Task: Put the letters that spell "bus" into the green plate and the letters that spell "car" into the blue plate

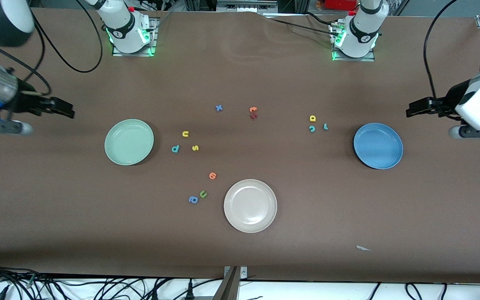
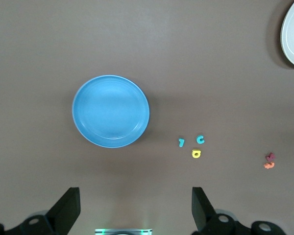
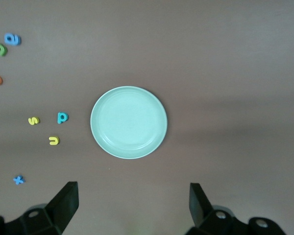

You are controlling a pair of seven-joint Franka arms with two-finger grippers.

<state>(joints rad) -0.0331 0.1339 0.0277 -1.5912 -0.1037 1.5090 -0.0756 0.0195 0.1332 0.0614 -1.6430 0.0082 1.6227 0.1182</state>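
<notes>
Left gripper point(image 2: 134, 208) spread wide, empty, up nr blue plate point(image 1: 378, 146); teal c point(image 1: 312, 128), yellow a point(image 1: 312, 118), teal r point(image 1: 326, 126) beside it. Right gripper point(image 3: 132, 208) spread, empty, nr green plate point(image 1: 129, 142); teal b point(image 1: 175, 148), yellow u point(image 1: 185, 133), yellow s point(image 1: 195, 147) beside it.

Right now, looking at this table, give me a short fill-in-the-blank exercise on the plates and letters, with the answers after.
1. The green plate holds ____ letters.
2. The yellow u, yellow s and teal b lie beside the ____ plate.
3. The teal c, yellow a and teal r lie beside the ____ plate.
4. The plate nearest the front camera is ____ in colour.

Missing words: no; green; blue; beige-white
</notes>
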